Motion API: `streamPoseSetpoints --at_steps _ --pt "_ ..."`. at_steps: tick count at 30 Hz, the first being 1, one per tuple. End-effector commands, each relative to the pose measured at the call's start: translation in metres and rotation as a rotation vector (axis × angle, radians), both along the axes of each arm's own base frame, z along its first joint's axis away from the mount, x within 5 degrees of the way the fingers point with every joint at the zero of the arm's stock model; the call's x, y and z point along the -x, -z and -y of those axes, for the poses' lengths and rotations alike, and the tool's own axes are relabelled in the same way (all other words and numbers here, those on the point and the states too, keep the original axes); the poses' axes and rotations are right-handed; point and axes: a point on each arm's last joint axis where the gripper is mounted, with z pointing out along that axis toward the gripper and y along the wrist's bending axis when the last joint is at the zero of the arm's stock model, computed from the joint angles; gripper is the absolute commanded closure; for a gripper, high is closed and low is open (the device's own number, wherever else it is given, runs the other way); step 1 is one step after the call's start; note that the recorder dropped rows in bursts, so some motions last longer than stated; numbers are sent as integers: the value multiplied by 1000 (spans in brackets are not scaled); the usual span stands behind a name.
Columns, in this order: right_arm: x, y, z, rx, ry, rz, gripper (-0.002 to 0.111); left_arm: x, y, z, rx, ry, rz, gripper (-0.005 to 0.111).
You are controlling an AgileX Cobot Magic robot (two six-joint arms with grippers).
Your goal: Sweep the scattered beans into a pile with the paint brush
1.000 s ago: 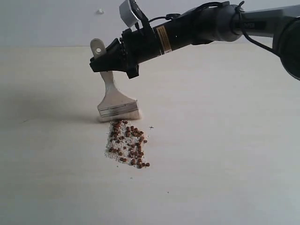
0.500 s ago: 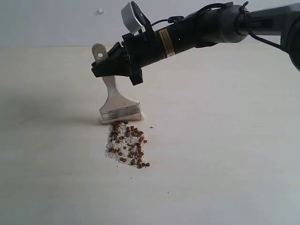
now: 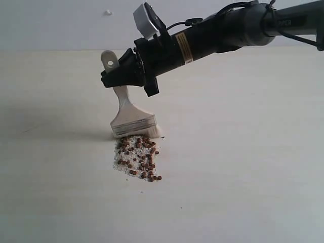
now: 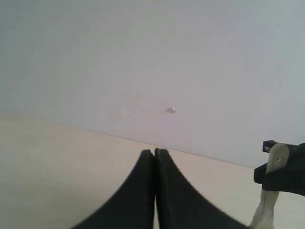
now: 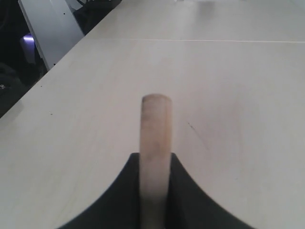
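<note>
The paint brush (image 3: pixel 131 115) stands nearly upright on the table, its cream bristles pressed against the far edge of the beans (image 3: pixel 137 158). The reddish-brown beans lie in a loose patch mixed with white crumbs. My right gripper (image 3: pixel 115 77) reaches in from the right and is shut on the brush's white handle (image 5: pixel 155 143), whose rounded end sticks out past the fingers. My left gripper (image 4: pixel 155 155) is shut with nothing in it, away from the pile; the exterior view does not show it. The brush handle (image 4: pixel 271 191) appears at the edge of the left wrist view.
The pale table (image 3: pixel 243 152) spreads wide around the pile. A small dark mark (image 3: pixel 163 137) lies just right of the bristles. A white speck (image 3: pixel 108 12) sits on the far wall. The table's edge and dark equipment (image 5: pixel 43 28) appear in the right wrist view.
The right gripper has carried the brush slightly right and toward the beans. The bristles now touch the pile's far edge, and the far beans have been pushed closer together.
</note>
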Motion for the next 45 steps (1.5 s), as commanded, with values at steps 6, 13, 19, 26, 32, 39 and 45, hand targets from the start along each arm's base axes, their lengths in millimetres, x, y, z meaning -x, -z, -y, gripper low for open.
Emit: streamPoseSetpoints --at_steps 6,13,19,26,32,39,45 --pt "5 -30 5 -15 -1 74 108 1 1 1 8 9 3 107" --pt "-2 -33 16 -15 30 74 108 1 1 1 8 9 3 107" --pt "-7 -41 27 -29 66 74 108 1 1 1 8 9 3 107" --pt "-16 -54 57 -134 198 38 108 1 1 1 8 9 3 107" --pt "13 -62 82 -147 245 39 108 1 1 1 8 9 3 107" --pt "74 -80 96 -153 247 57 108 1 1 1 8 9 3 107" --pt "125 -54 109 -180 318 -39 108 1 1 1 5 9 4 107"
